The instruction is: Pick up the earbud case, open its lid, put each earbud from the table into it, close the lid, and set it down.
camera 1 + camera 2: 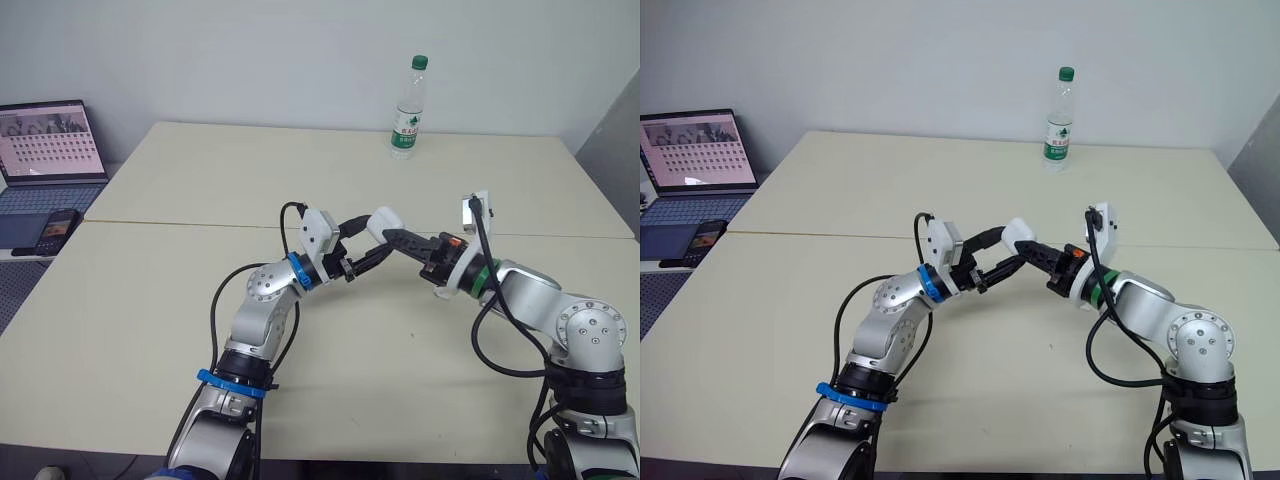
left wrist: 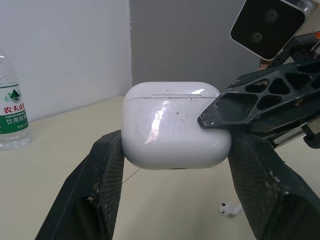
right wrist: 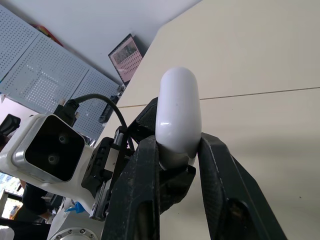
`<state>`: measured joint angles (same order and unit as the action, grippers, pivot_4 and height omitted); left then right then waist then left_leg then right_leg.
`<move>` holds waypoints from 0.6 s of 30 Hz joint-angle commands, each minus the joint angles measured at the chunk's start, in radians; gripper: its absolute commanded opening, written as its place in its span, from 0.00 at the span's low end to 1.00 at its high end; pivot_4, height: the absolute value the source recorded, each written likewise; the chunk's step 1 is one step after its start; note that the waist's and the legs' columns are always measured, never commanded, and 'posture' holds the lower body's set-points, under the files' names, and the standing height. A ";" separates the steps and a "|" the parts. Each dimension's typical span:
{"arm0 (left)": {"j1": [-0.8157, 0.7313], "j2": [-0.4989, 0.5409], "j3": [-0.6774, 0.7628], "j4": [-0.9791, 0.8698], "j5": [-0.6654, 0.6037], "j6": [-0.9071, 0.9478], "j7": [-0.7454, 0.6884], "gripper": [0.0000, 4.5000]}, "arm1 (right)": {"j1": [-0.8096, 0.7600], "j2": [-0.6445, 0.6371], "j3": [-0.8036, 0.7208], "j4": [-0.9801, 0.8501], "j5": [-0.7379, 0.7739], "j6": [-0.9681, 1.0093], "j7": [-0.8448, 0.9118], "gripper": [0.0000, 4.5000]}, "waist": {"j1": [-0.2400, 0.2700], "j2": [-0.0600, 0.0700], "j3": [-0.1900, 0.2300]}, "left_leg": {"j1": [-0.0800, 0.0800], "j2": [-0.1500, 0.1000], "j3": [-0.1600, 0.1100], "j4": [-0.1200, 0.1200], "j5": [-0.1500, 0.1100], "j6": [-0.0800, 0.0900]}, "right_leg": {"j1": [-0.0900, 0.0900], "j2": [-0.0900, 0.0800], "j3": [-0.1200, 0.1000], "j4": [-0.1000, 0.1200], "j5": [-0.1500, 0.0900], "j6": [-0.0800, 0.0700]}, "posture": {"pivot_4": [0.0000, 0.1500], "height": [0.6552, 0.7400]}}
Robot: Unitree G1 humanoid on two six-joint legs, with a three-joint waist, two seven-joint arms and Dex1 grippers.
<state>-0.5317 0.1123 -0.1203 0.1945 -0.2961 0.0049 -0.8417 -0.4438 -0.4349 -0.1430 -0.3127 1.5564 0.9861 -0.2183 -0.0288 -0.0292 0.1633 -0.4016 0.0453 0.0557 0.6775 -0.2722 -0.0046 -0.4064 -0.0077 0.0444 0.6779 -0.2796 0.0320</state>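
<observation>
Earbud case [image 2: 175, 125], lid shut and contents concealed, is clamped by left gripper [image 2: 177, 152] and right gripper [image 3: 178, 147]; one earbud [image 2: 231, 209] is noted on table [image 1: 200, 180].

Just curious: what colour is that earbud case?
The earbud case is glossy white, clearest in the left wrist view.

Beige table [image 1: 200, 190]: water bottle [image 1: 407, 105], seemingly one earbud [image 2: 229, 209].

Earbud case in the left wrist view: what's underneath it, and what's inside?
The earbud case is held off the table in the left gripper. On the table below lies one earbud. Its lid is closed, so the inside is hidden.
</observation>
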 commanded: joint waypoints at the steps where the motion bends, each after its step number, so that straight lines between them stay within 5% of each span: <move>1: 0.001 -0.005 -0.013 -0.036 -0.027 0.031 -0.018 0.61 | -0.035 -0.003 -0.007 -0.031 0.036 -0.019 0.026 0.15 | 0.000 0.000 0.000 | 0.000 0.000 0.000 0.000 0.000 0.000 | 0.000 0.000 0.000 0.000 0.000 0.000 | 1.00 0.95; 6: 0.008 0.017 -0.015 -0.063 -0.049 0.084 -0.045 0.98 | -0.040 -0.023 -0.025 -0.017 0.035 -0.019 0.039 0.15 | -0.001 0.000 0.000 | 0.000 0.000 0.000 0.000 0.000 0.000 | 0.000 0.000 0.000 0.000 0.000 0.000 | 1.00 0.95; 11: 0.034 0.108 -0.025 -0.131 -0.098 0.212 -0.134 1.00 | -0.040 -0.092 -0.049 0.008 0.002 -0.006 0.115 0.15 | -0.001 0.000 0.000 | 0.000 0.000 0.000 -0.001 0.000 0.000 | 0.000 0.000 0.000 0.000 0.000 0.000 | 1.00 0.95; 18: 0.049 0.297 -0.030 -0.211 -0.271 0.531 -0.342 1.00 | 0.046 -0.360 0.075 -0.079 -0.326 -0.035 0.689 0.15 | -0.002 0.001 0.001 | 0.000 0.001 -0.001 -0.001 0.000 0.000 | -0.001 0.001 -0.001 -0.002 -0.001 0.001 | 1.00 0.95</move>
<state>-0.4714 0.3916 -0.1490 0.0397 -0.5047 0.4682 -1.1250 -0.4054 -0.7758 -0.0937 -0.3430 1.2878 0.9746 0.3218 -0.0309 -0.0283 0.1642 -0.4020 0.0465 0.0543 0.6756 -0.2725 -0.0042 -0.4071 -0.0067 0.0429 0.6743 -0.2806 0.0333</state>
